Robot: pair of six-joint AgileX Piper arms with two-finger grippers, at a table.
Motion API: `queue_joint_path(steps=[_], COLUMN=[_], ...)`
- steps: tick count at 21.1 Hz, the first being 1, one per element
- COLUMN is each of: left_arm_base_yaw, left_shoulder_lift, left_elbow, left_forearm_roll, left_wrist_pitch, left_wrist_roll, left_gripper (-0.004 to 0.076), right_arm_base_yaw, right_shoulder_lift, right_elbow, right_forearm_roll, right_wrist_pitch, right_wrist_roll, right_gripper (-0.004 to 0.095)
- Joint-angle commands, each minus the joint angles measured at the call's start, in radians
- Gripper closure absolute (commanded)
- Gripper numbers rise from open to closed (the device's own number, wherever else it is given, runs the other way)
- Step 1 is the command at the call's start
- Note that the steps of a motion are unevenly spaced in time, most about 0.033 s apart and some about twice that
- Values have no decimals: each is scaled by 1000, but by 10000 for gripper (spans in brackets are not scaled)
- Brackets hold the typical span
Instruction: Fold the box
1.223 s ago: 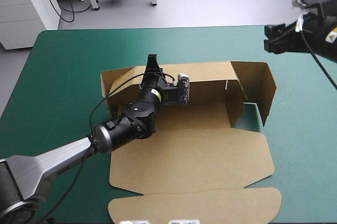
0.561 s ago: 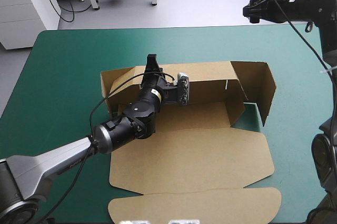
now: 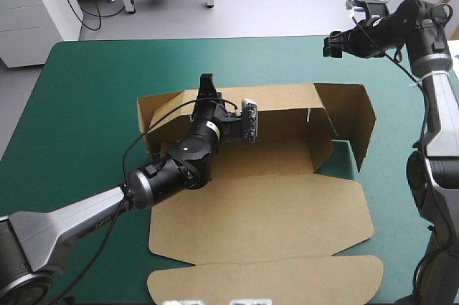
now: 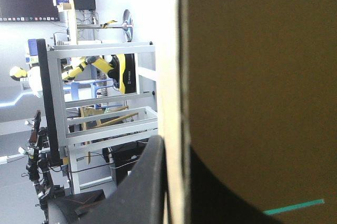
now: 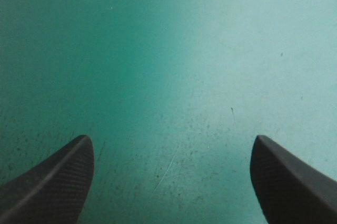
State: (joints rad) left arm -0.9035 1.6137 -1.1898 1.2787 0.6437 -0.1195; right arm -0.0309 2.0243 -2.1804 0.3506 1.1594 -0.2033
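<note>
The brown box lies in the middle of the teal-green cover. Its back wall stands raised, and a side flap is up at the right end. The lid lies flat toward the near edge. My left gripper is at the top edge of the back wall near its left end, shut on the board. In the left wrist view the board's edge runs between the black fingers. My right gripper hovers high over the table's far right part, apart from the box. It is open, with only the cover beneath it.
The lid's rounded tuck flap reaches almost to the table's near edge. The teal-green cover shows to the left of the box and beyond it. A wedge of the cover shows between the right flap and the box floor.
The right arm has swung in from the picture's right edge and now reaches over the far right of the table. The left arm and the box have not moved.
</note>
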Motion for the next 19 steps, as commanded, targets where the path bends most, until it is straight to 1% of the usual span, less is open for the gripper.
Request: queue_joint_path(steps=[1, 4, 8, 14, 19], left_arm_base_yaw=[-13, -13, -13, -13, -13], left_shoulder_lift=[-10, -10, -10, -10, -10], left_elbow=[-7, -7, -7, -7, -7], left_forearm_roll=[-66, -66, -66, -66, -66], left_wrist_pitch=[-94, -93, -88, -68, -58], left_wrist_roll=[-18, -23, -37, -37, -37], left_gripper=[734, 734, 734, 734, 734], right_arm_base_yaw=[-9, -9, -9, -9, -9], right_shoulder_lift=[-35, -40, -85, -204, -292], right_elbow=[-33, 0, 119, 269, 367], right_forearm_roll=[9, 1, -15, -54, -38], right_wrist_pitch=[18, 30, 42, 44, 44], right_wrist_roll=[6, 22, 13, 3, -23], right_gripper=[156, 156, 157, 157, 156])
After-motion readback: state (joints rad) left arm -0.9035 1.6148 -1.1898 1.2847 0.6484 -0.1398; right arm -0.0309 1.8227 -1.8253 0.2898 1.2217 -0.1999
